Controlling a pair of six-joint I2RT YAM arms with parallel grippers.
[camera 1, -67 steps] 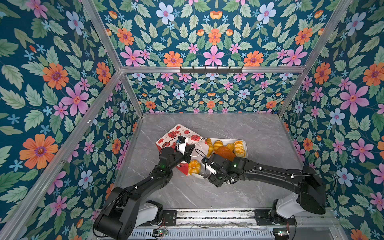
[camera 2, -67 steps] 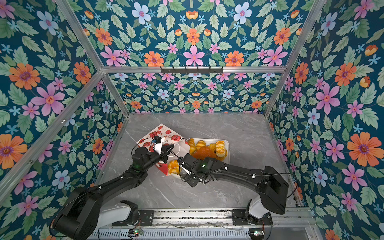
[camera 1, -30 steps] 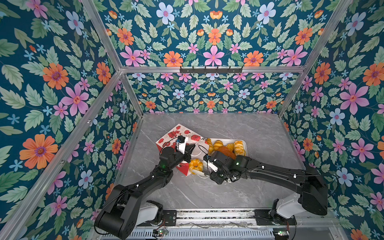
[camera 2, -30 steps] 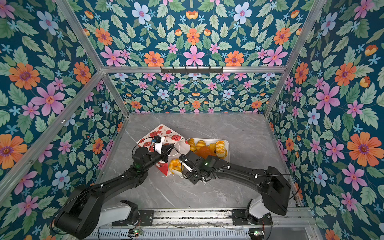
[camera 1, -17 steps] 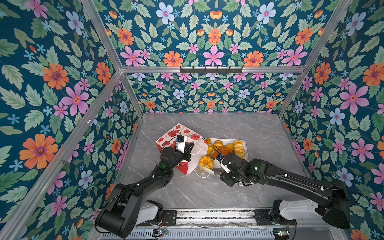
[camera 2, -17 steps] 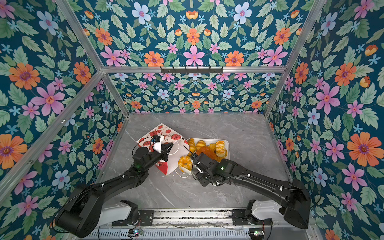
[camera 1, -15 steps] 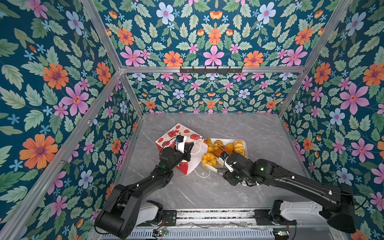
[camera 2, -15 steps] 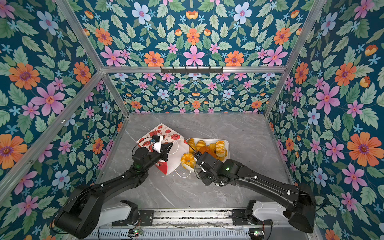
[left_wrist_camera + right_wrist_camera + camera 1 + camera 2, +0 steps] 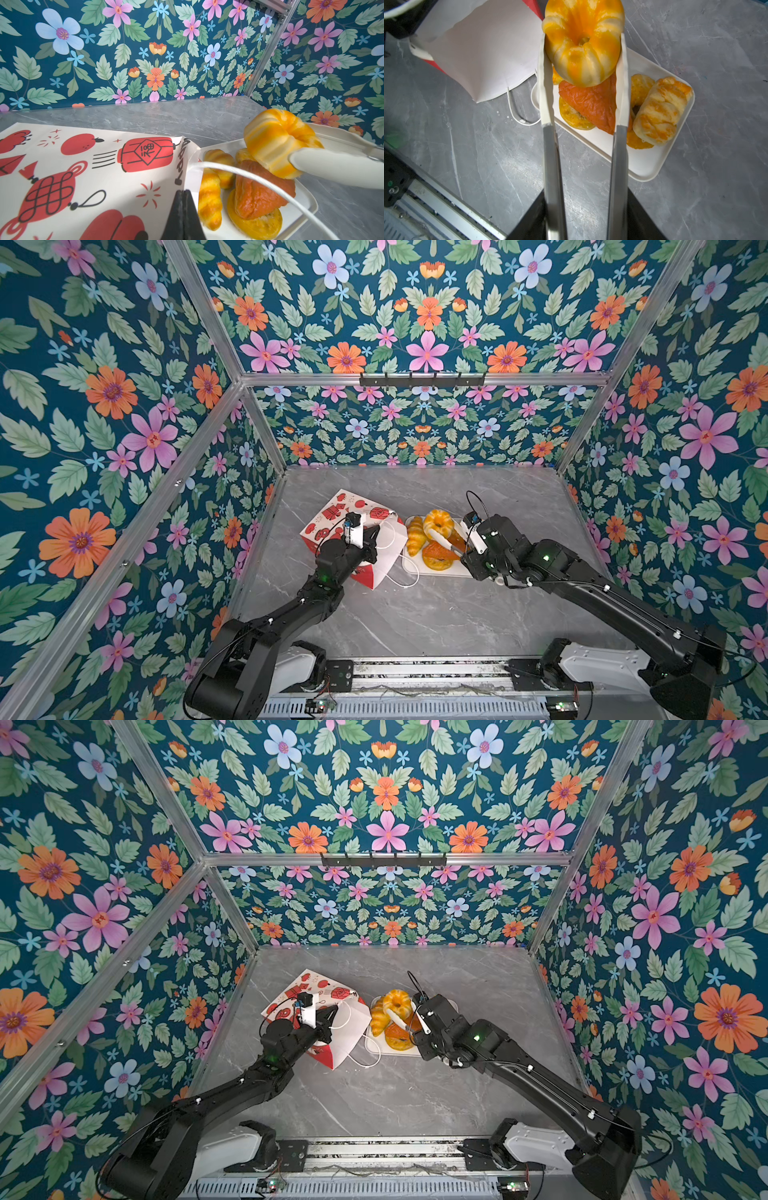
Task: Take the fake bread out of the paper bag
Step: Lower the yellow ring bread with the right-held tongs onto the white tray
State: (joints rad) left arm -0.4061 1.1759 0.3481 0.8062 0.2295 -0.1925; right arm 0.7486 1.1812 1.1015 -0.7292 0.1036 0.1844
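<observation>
Right gripper (image 9: 582, 44) pinches ring cake (image 9: 581, 60) above tray (image 9: 643, 166) (w/ other bread (image 9: 591, 104)); left gripper (image 9: 182, 196) clamps paper bag (image 9: 83, 166) rim.

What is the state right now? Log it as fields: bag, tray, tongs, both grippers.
bag: red-and-white paper bag, on its side, mouth toward the tray
bag contents: not visible
left gripper: shut on the bag's mouth edge
right gripper: shut on white-tipped metal tongs
tongs load: yellow-orange striped ring cake, clamped between the tips, over the tray
tray: flat white rectangular tray, holding golden croissant, orange-brown bun, braided loaf
</observation>
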